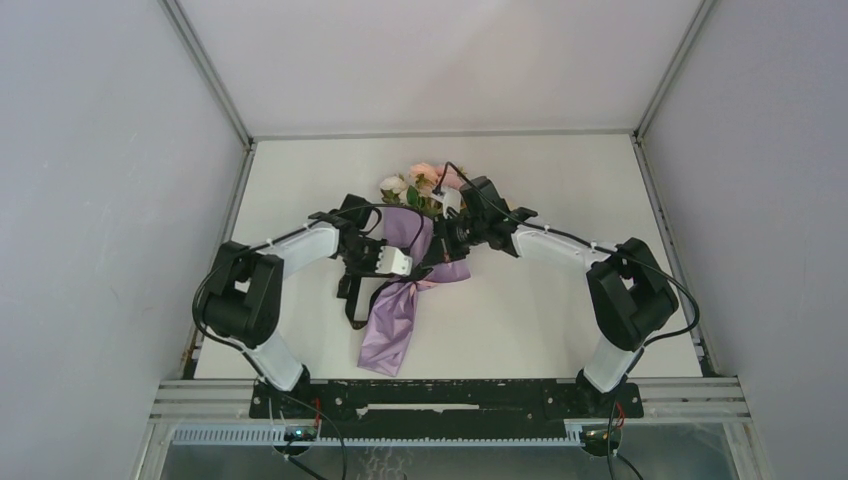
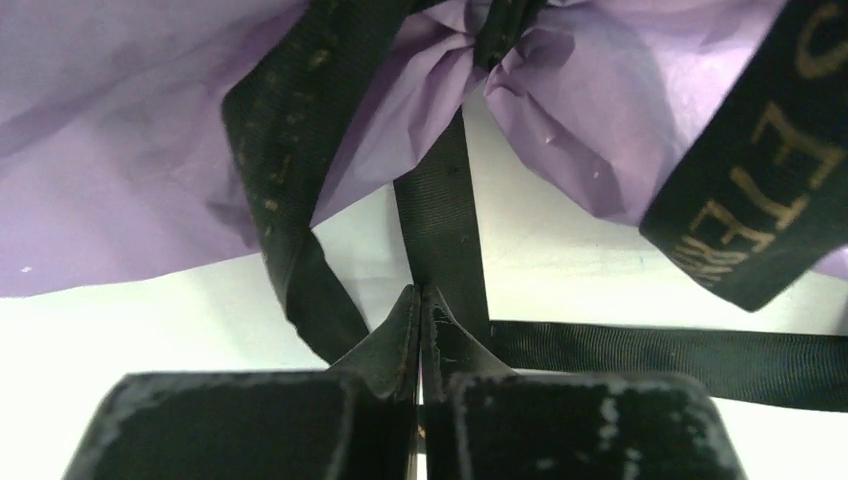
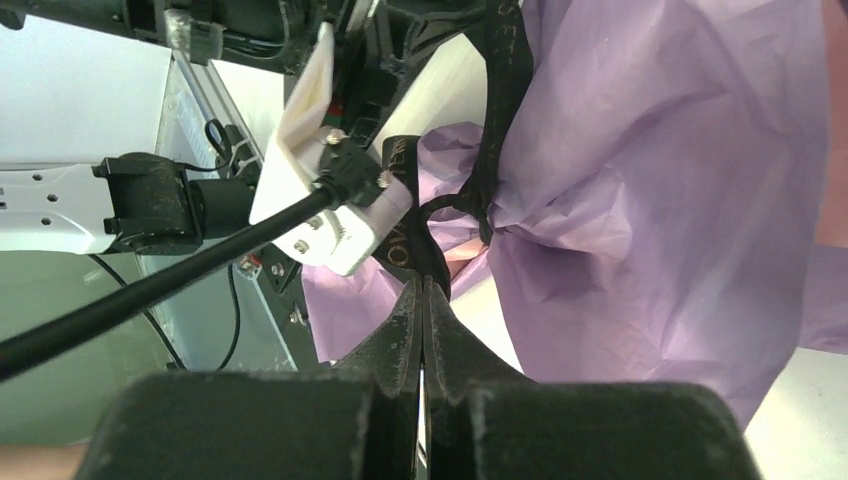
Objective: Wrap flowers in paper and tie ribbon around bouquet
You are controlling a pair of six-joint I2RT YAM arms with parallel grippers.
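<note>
On the surface (image 1: 560, 320), paper (image 1: 392, 325) already wraps the flowers (image 1: 425, 182) and ribbon (image 2: 440, 215) cinches its waist. The left pincer (image 2: 418, 298) and right pincer (image 3: 421, 285) each clamp a ribbon strand; pulling the knot tight probably remains.

- The black ribbon (image 2: 760, 170) up and to the right of the left gripper (image 2: 420, 295) carries gold capital letters along its length. An "S" and then "ETERN" can be made out, but no whole word.
- The ribbon strand just above the right gripper (image 3: 422, 285) shows gold "OV"; the rest is folded away.
- No other writing is legible.
</note>
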